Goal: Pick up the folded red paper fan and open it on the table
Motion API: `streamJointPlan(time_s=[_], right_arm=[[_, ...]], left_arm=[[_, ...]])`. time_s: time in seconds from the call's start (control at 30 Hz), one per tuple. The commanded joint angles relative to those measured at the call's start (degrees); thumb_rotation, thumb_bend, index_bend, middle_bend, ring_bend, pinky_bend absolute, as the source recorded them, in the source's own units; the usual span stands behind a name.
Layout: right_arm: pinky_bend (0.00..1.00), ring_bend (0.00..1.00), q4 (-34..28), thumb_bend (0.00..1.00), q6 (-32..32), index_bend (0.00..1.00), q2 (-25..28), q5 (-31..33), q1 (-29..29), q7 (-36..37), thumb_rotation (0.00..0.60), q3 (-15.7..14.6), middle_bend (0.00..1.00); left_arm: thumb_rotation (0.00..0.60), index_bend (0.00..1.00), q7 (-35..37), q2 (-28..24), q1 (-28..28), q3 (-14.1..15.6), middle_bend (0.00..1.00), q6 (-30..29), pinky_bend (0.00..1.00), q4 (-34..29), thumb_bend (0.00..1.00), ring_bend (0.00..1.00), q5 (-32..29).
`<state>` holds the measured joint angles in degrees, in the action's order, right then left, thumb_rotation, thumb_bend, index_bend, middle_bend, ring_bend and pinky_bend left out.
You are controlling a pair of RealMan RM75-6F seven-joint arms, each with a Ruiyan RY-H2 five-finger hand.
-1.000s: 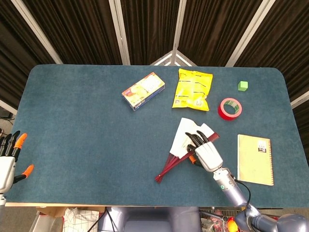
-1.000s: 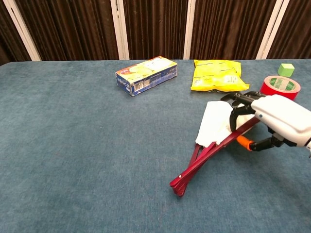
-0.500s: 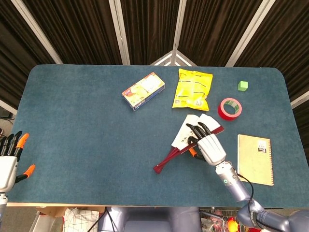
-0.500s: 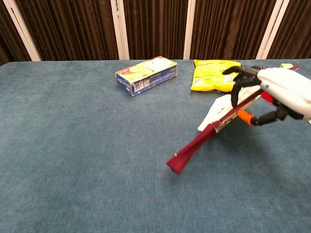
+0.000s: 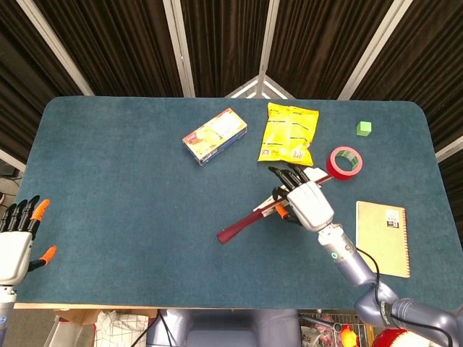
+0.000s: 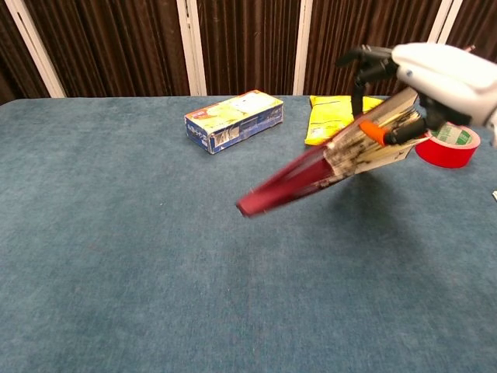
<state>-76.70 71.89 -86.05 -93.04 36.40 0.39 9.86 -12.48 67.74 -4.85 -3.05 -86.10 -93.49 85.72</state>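
Observation:
My right hand (image 5: 307, 202) (image 6: 423, 74) grips the red paper fan (image 5: 249, 220) (image 6: 311, 174) near its paper end and holds it well above the table. The fan is nearly folded, its red sticks pointing down and to the left, a strip of white pleated paper showing by the fingers. My left hand (image 5: 17, 233) hangs open off the table's left front corner, holding nothing; the chest view does not show it.
On the blue table (image 5: 116, 188) lie a yellow-blue box (image 5: 215, 135) (image 6: 234, 120), a yellow snack bag (image 5: 289, 134) (image 6: 335, 119), a red tape roll (image 5: 345, 162) (image 6: 448, 144), a small green cube (image 5: 364, 129) and a yellow notebook (image 5: 383, 238) at the right.
My right hand has lifted the fan off the table and carried it up and toward the far side. The fan, partly spread a second ago, has closed to a narrow bundle.

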Motion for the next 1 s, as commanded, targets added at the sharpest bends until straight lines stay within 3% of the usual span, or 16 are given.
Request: streamJointPlan(time_s=[0.03, 0.43, 0.73, 1.0], right_arm=[[0.14, 0.21, -1.9, 0.46, -2.2, 0.88, 1.5, 1.7, 1.9, -1.8, 0.6, 2.1, 0.16], [0.15, 0.21, -10.1, 0.46, -11.0, 0.9, 3.8, 14.9, 9.8, -9.7, 0.6, 13.3, 0.16], [0.15, 0.21, -14.4, 0.46, -14.3, 0.9, 3.3, 19.6, 16.6, -21.1, 0.6, 17.0, 0.16], [0.15, 0.21, -20.9, 0.46, -13.0, 0.9, 1.8, 26.9, 22.0, -32.0, 0.6, 20.4, 0.16]], left_arm=[[0.6, 0.03, 0.4, 0.2, -0.7, 0.0, 0.0, 1.0, 0.03, 0.5, 0.31, 0.0, 0.0], [0.6, 0.02, 5.8, 5.3, -6.0, 0.2, 0.0, 7.3, 0.03, 6.3, 0.31, 0.0, 3.2], [0.6, 0.04, 12.0, 12.4, -9.9, -1.3, 0.0, 8.7, 0.03, 13.8, 0.3, 0.0, 4.8], [0.6, 0.09, 22.7, 20.9, -14.1, -1.9, 0.0, 10.8, 0.03, 25.6, 0.3, 0.0, 5.5]])
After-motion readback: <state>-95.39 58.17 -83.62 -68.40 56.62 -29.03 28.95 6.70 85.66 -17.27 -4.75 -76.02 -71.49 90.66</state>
